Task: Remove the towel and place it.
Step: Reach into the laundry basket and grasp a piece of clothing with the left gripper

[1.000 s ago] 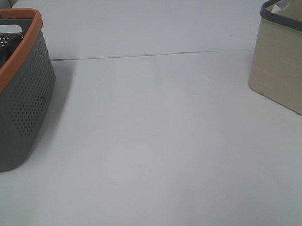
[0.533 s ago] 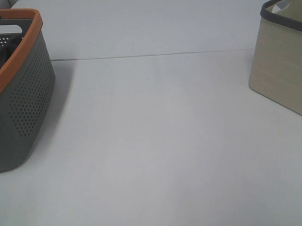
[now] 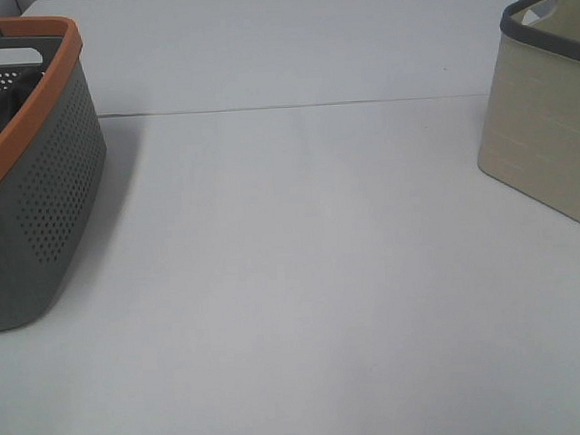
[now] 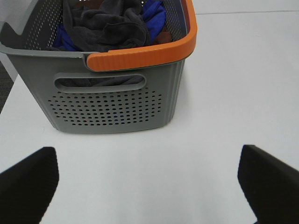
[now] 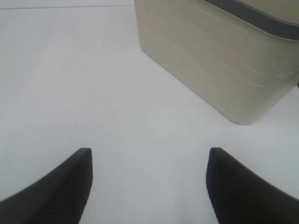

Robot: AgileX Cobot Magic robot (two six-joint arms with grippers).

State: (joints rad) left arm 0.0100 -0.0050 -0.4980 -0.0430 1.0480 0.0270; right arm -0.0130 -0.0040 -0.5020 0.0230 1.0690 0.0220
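Dark grey towel point(image 4: 110, 25) lies crumpled in the grey perforated basket point(image 4: 117, 102) with the orange rim, heaped over a blue cloth point(image 4: 154, 14). No clear long axis, it's just a bundle. Left pincer point(image 4: 149, 186) is spread wide, holding nothing, high over the worktop point(image 3: 302, 275) just outside the basket's near wall. The towel lies straight ahead of it, past the rim. Right pincer point(image 5: 149, 186) is also spread and empty, facing the beige bin point(image 5: 219, 60) on the far side, well apart from the basket. Left arm is clearly the nearer one. I'd judge it must go forward over the rim, then down onto the heap.
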